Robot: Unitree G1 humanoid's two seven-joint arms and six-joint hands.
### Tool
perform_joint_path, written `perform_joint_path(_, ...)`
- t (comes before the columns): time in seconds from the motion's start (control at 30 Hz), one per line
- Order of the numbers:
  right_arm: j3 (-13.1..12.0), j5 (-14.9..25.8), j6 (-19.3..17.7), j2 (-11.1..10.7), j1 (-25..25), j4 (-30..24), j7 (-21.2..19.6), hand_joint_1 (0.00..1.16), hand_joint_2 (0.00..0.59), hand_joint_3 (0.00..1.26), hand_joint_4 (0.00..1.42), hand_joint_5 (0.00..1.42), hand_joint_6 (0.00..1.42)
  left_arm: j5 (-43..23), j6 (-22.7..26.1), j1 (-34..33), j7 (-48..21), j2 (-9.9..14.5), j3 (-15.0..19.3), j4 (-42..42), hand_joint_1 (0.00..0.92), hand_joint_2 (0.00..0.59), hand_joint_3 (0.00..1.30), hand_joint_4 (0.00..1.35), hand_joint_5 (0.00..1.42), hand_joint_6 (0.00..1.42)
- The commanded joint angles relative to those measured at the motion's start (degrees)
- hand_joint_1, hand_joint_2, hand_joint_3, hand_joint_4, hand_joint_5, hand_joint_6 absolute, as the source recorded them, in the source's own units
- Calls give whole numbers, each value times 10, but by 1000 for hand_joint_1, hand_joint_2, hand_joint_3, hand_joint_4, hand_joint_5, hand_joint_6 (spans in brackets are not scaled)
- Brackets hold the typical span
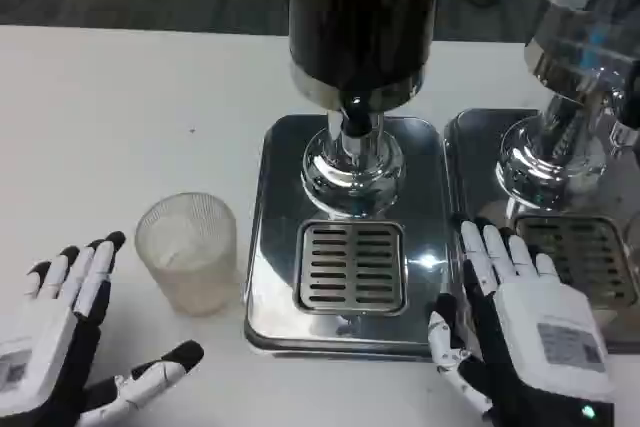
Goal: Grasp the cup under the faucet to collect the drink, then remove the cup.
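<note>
Left hand (55, 352): open, fingers spread and pointing up-table, thumb out toward the right, holding nothing. It lies low on the table (130, 107), just left of and below the cup (188, 252), not touching it.

Right hand (525, 332): also open and empty, back up, fingers extended. It rests at the right front corner of the near drip tray (350, 237), fingertips between that tray and the second tray (560, 227) to its right.

Cup: clear ribbed plastic, upright, looks empty. Stands on the bare table just beside the left edge of the near drip tray, not on the tray. It is well off the line of the faucet (352, 112), which hangs from the dark drink dispenser (365, 17) above the slotted grate (351, 265).

Step in hand, as judged: grasp the cup with the left hand; collection not yet begun.

Notes for doing it well:
- Close the thumb and fingers around the cup's middle; thin plastic will likely buckle under a hard squeeze, so use light pressure.
- Keep it upright, lift it over the tray lip instead of dragging, and set it on the grate centred under the faucet.
- The right hand is nearer the dispenser and seems better placed to work the faucet; the lever itself I cannot make out.
</note>
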Motion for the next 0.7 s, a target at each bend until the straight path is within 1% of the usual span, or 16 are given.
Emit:
perform_joint_path(0.03, -3, 1, 3, -2, -5, -4, 1, 179, 586, 0, 0, 0, 0, -3, 0, 3, 9, -5, 2, 4, 0, 117, 0, 0, 0, 0)
perform_joint_path(0.6, -6, 10, 1, -7, -16, 2, 8, 190, 586, 0, 0, 0, 0, -2, 1, -1, 13, -9, 4, 5, 0, 110, 0, 0, 0, 0)
perform_joint_path(0.63, -6, 10, 1, -7, -16, 2, 8, 190, 586, 0, 0, 0, 0, -5, -1, -2, 14, -10, 5, 6, 0, 108, 0, 0, 0, 0)
perform_joint_path(0.7, -5, 11, 1, -7, -16, 2, 8, 192, 586, 0, 0, 0, 0, -10, -6, -2, 17, -10, 8, 8, 0, 84, 0, 0, 0, 0)
